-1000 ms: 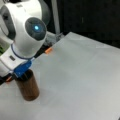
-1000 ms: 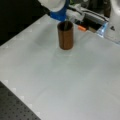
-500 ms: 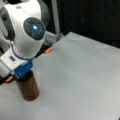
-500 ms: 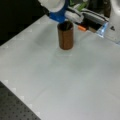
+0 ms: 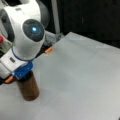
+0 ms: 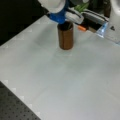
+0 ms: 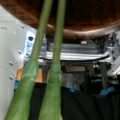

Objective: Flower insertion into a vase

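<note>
1. In a front view I see the white arm point(image 5: 25, 37) filling the left side, with a glowing blue light on its round joint. Its blue wrist piece point(image 5: 23, 70) sits right on top of the vase point(image 5: 28, 87), a dark brown straight-sided cylinder standing upright on the white table point(image 5: 82, 75) near this view's bottom left. The gripper itself is hidden behind the arm here, so I cannot tell from this angle how wide it is or what it has. A small orange marker point(image 5: 48, 50) lies at the table's edge, well apart from the vase.

2. In a front view from the opposite side, the vase point(image 6: 65, 36) stands upright near the top centre of the table point(image 6: 62, 85). The blue wrist piece point(image 6: 58, 17) hangs directly over its mouth, touching or just above the rim; I cannot tell which. The gripper fingers are not visible. An orange marker point(image 6: 81, 28) lies just behind the vase to this view's right.

3. In the wrist view, two green flower stems point(image 7: 47, 62) run side by side from the bottom left up into the round brown mouth of the vase point(image 7: 82, 27) at the top. Their upper ends are inside the rim. The gripper fingers do not show here, so I cannot tell their opening or whether they clamp the stems.
</note>
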